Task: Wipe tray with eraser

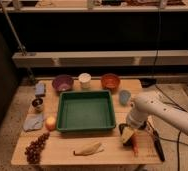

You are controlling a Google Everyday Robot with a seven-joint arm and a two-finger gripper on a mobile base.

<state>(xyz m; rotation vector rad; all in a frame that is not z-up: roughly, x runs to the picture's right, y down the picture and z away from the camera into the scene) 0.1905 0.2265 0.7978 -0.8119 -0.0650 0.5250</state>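
Tray [86,93] between apple [50,123] and tool [128,134]

Glossy plastic tray [85,93], matt wooden table [62,150], smooth white arm [152,105], tool [128,134] just beside tray

Two bowls [62,82] [110,80], one tray [84,93], one tool [128,136] beside tray.

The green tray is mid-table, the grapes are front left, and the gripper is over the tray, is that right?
No. The camera view shows the gripper beside the green tray, off its front right corner, over the table. The tray is mid-table and the grapes front left.
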